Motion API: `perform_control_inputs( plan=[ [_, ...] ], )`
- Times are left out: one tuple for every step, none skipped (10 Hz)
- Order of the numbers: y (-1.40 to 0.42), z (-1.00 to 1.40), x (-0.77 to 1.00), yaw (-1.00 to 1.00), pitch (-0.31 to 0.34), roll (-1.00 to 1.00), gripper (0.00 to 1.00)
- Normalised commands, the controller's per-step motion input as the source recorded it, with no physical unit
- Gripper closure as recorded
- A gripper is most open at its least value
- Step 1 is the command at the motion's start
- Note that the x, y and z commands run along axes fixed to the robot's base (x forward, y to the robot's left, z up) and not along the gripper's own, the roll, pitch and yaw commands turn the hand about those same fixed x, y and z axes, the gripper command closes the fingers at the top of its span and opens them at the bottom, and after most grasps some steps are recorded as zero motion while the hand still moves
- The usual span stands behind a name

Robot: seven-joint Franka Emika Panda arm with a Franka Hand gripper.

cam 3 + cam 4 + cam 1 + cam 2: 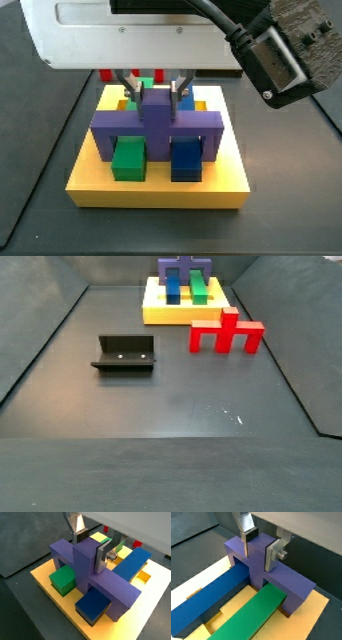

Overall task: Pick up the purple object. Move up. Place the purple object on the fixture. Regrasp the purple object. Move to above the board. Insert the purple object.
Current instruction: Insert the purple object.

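Observation:
The purple object [113, 587] stands on the yellow board [43, 577], its crossbar bridging a green piece [63, 579] and a blue piece [93, 604]. Both wrist views show my gripper [258, 557] over it, silver fingers pressed on either side of the raised central post. In a side view the gripper [158, 92] hangs from the wrist straight above the purple object [201, 122], whose legs reach down to the board [160, 190]. The black fixture [124, 354] stands bare on the dark floor, well away from the board [181, 314].
A red piece [225, 334] of like shape stands on the floor just beside the board. A long blue bar [208, 602] and a green bar [254, 614] lie in the board's slots under the purple crossbar. Dark walls enclose the floor.

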Motion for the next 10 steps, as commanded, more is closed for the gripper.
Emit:
perform_control_inputs(
  plan=[
    [0.00,-0.08,0.03,0.00,0.000,0.18,1.00],
    [0.01,-0.05,0.01,0.00,0.024,0.15,1.00],
    [0.00,0.00,-0.03,0.00,0.000,0.10,1.00],
    [0.03,0.00,-0.04,0.00,0.000,0.04,1.00],
    [0.06,0.11,0.00,0.00,0.000,0.00,1.00],
    [0.00,0.14,0.00,0.00,0.000,0.00,1.00],
    [0.00,0.07,0.00,0.00,0.000,0.02,1.00],
    [0.00,-0.11,0.00,0.00,-0.027,0.09,1.00],
    [0.00,-0.25,0.00,0.00,-0.026,0.13,1.00],
    [0.00,-0.26,0.00,0.00,-0.019,0.16,1.00]
  ],
)
